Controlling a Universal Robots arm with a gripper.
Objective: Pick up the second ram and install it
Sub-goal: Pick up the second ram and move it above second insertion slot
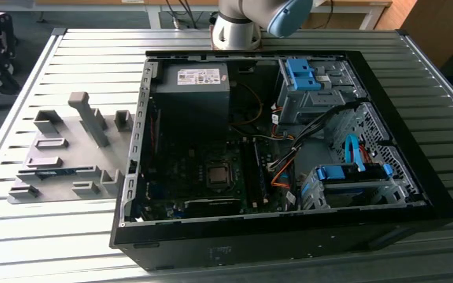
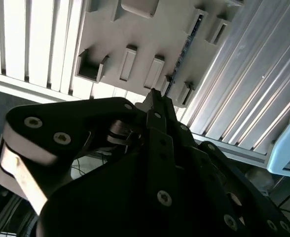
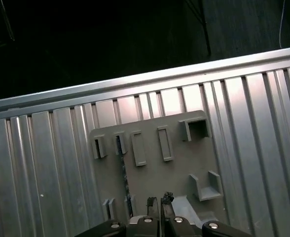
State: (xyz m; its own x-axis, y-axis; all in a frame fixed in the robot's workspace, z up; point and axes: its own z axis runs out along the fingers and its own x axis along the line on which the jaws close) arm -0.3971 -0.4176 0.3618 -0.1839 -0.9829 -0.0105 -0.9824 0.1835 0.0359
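Fingers [image 2: 157, 106] pressed together, empty, pointing at grey fixture [image 3: 179, 170], second ram [image 3: 124, 173] edge-on, only its ends in slots

My camera setup
Exterior looks down on the case [image 1: 289, 243], fixture plate [image 1: 75, 156] at its nine o'clock; both wrist views overlook that plate.

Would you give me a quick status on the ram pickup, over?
Gripper shut, empty, over the fixture. Ram on edge in fixture slots, not yet gripped. Nothing between them.
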